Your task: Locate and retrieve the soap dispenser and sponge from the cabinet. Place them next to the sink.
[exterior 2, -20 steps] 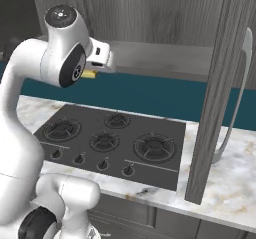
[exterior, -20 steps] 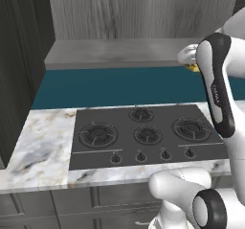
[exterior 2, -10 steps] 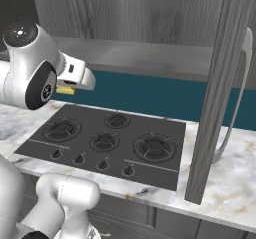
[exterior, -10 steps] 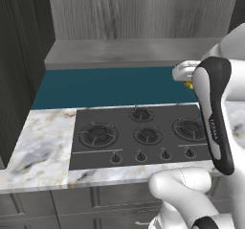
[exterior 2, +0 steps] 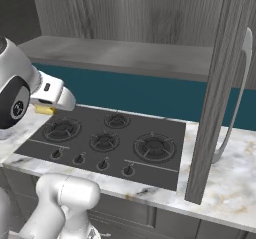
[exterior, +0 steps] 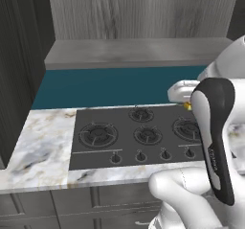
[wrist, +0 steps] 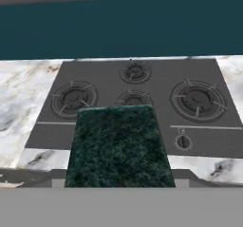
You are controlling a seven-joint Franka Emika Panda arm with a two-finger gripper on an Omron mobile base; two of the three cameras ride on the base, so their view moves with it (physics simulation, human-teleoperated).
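Note:
The sponge [wrist: 118, 145] is in my gripper's grasp; in the hand view its dark green face covers the lower middle and hides the fingertips. A sliver of its yellow side [exterior 2: 44, 111] peeks out under the white hand, seen again as the sponge [exterior: 188, 107] in the left base view. My gripper [exterior 2: 50, 107] hangs over the edge of the stovetop, well below the cabinet's grey shelf [exterior: 134, 53], which lies bare. The soap dispenser and the sink are out of view.
A black stovetop [exterior: 139, 137] with several burners sits in the marble counter [exterior: 43, 146]. The open cabinet door [exterior 2: 220, 83] with its curved handle juts forward on the right. Another dark door panel [exterior: 14, 70] stands at the left. Teal wall [wrist: 118, 26] behind.
The hand has dropped from shelf height down to just above the stovetop, carrying the sponge with it. The base and the scene have not shifted.

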